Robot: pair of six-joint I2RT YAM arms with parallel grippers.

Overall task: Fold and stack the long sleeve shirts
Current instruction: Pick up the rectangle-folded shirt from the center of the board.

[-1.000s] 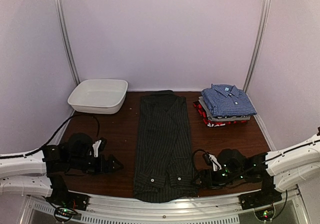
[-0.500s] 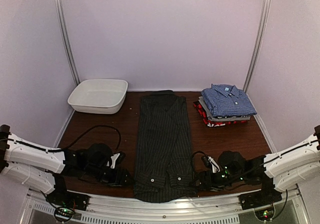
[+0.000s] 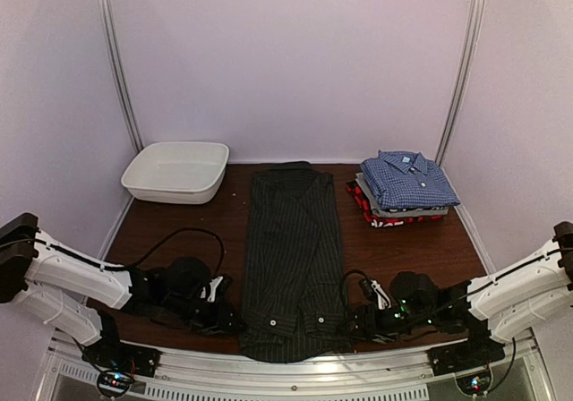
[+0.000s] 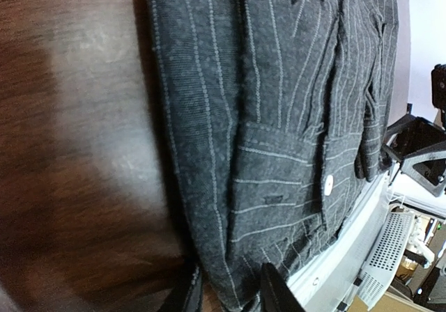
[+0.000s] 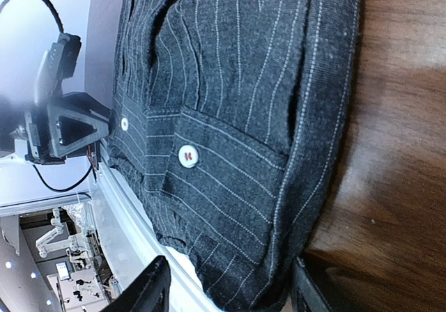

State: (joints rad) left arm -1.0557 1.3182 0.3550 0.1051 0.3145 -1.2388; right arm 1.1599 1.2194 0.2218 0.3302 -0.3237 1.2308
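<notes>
Although the left gripper (image 4: 233, 294) sits half-closed around the near hem of the black pinstriped shirt (image 3: 291, 258), I cannot tell whether it pinches; the right gripper (image 5: 230, 292) straddles the other corner, unclenched. Catching only 1 layer would skew this mid-table shirt's fold. 3 folded shirts (image 3: 405, 186) sit far right.

Shirt (image 3: 291, 240) centre — tub (image 3: 170, 191) left, stack (image 3: 407, 186) right.

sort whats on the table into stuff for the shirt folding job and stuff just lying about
For the job: black pinstriped shirt laid flat; stack of folded shirts, blue checked on top.
Lying about: white tub.
</notes>
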